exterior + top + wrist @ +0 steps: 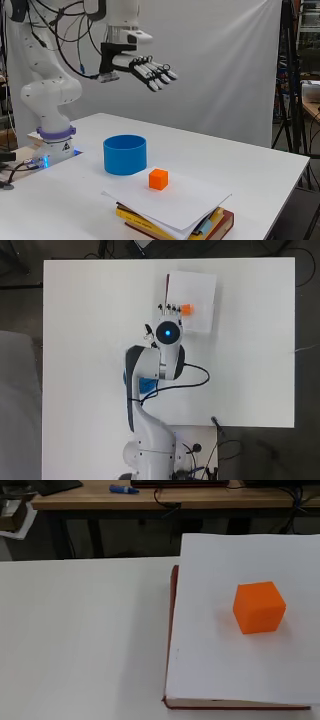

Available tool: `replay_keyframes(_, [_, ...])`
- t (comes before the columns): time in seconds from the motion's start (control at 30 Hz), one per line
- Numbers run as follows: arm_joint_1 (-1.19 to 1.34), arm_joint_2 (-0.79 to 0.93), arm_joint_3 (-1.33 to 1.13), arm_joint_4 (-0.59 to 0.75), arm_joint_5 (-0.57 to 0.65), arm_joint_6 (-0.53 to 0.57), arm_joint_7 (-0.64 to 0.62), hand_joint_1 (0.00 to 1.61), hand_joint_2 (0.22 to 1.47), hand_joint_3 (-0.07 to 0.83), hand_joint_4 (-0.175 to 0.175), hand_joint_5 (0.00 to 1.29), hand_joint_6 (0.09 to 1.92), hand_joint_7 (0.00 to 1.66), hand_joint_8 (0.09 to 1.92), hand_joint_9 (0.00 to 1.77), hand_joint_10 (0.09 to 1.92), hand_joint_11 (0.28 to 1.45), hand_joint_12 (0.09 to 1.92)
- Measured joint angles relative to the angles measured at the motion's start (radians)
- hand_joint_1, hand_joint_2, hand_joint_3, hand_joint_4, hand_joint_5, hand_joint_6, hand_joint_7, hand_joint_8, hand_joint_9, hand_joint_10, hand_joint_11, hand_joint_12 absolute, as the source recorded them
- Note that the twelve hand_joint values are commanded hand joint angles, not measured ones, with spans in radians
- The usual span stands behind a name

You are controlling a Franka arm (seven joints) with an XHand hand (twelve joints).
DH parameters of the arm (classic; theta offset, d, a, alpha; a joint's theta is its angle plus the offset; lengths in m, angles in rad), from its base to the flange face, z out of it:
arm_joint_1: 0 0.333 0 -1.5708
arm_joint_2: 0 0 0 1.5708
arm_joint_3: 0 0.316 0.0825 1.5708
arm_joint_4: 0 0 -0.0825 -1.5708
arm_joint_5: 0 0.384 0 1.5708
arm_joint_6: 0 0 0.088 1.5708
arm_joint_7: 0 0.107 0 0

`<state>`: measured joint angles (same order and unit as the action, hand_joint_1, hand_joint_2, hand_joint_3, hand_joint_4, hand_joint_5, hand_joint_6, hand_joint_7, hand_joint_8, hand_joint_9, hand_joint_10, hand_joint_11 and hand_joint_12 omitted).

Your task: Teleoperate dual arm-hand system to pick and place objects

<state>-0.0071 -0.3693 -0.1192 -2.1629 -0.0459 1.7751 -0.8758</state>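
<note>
hand [142,67]: I see it high in the side view's upper left, fingers straight, empty | orange cube [158,179]: on white sheet [190,202] over stacked books [220,224], lower centre | blue cup [125,154]: interior hidden | no legible print

A glossy white arm [47,95] with rounded segments is seen, black cables looped along it. A purple ring and blue light mark its base. The hand [142,67] is black-backed, with white, black-tipped fingers [160,75].
</note>
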Motion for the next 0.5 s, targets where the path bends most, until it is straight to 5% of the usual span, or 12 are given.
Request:
replay_keyframes(0.17, [-0.015, 0.180, -0.039, 0.028, -0.051, 0.189, 0.108, 0.35, 0.96, -0.015, 0.031, 0.04, 0.09, 0.14, 0.09, 0.31, 0.09, 0.47, 0.09])
replay_keyframes(0.33, [-0.034, 0.187, -0.112, -0.112, -0.066, 0.461, 0.041, 0.34, 0.96, -0.006, 0.002, 0.02, 0.09, 0.08, 0.09, 0.37, 0.09, 0.56, 0.09])
replay_keyframes(0.5, [-0.007, 0.270, -0.192, -0.147, -0.009, 0.489, -0.040, 0.33, 0.95, -0.005, -0.013, 0.00, 0.09, 0.08, 0.09, 0.36, 0.09, 0.54, 0.09])
